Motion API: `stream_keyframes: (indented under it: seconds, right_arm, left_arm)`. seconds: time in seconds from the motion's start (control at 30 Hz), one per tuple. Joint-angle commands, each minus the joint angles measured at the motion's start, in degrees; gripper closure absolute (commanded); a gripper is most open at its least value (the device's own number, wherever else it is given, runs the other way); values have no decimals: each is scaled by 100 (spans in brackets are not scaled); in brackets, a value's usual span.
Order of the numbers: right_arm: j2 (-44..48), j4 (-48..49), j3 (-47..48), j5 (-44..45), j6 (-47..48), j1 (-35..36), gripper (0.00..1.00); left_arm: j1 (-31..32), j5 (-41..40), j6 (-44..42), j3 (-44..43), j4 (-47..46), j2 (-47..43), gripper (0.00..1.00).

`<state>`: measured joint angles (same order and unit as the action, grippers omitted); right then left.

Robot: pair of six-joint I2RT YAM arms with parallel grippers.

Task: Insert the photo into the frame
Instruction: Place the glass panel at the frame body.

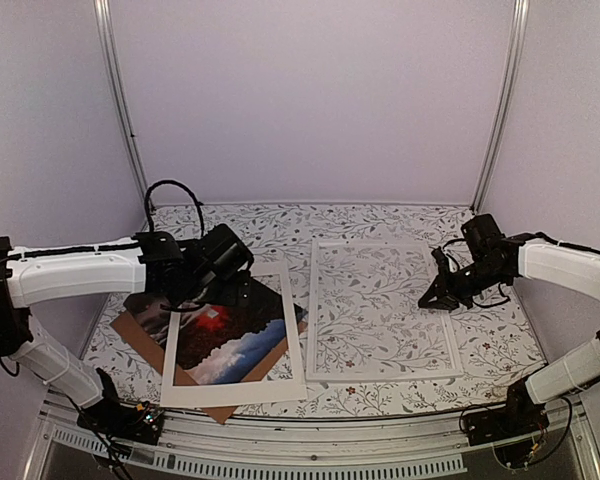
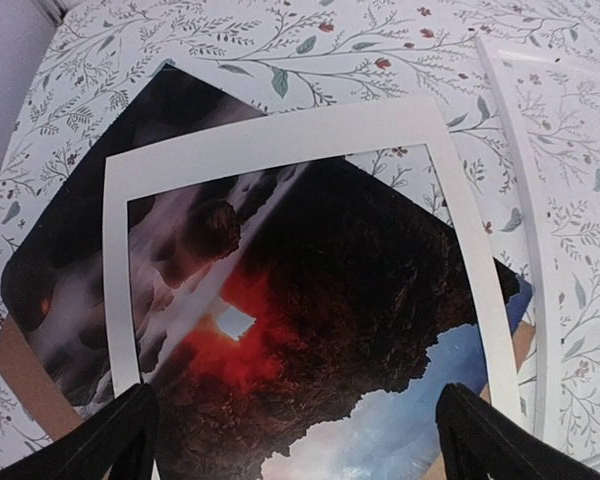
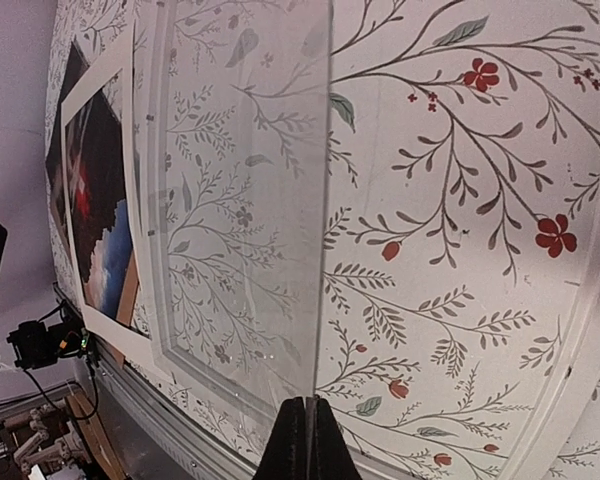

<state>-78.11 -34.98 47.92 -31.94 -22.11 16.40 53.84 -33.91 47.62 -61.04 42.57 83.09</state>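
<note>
Nearest you from above, the arm bases sit at the table's near edge. Past them on the left, the photo lies on a brown backing board with a white mat skewed over it. The frame lies flat just right of it, the floral tabletop showing through.

Left wrist: your left gripper hangs spread wide over the photo and the mat crossing it.

Right wrist: your right gripper is clenched on the edge of a clear pane, over the frame.

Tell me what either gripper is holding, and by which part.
The right gripper appears to pinch the clear pane by its edge; the left gripper holds nothing.
</note>
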Motion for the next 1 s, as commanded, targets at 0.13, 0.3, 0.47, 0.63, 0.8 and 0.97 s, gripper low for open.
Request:
stream_keyframes:
  seconds: [0.13, 0.3, 0.47, 0.63, 0.8, 0.97]
  right_arm:
    - [17, 292, -160, 745, -131, -81, 100]
    - [-50, 372, -231, 769, -148, -77, 100]
    - [-72, 330, -173, 919, -84, -89, 100]
    - [-159, 308, -128, 979, -24, -91, 100]
    - [-170, 242, -58, 1046, 17, -89, 100]
    - [-179, 185, 10, 1098, 72, -85, 100]
  left_arm:
    - [-10, 51, -380, -377, -279, 312, 1]
    - [7, 54, -456, -516, -285, 510, 1]
    - [13, 96, -493, -574, -311, 608, 1]
    - [38, 213, -557, -598, -406, 656, 0]
    - [48, 207, -589, -611, -416, 651, 0]
    - [50, 217, -593, -611, -423, 696, 0]
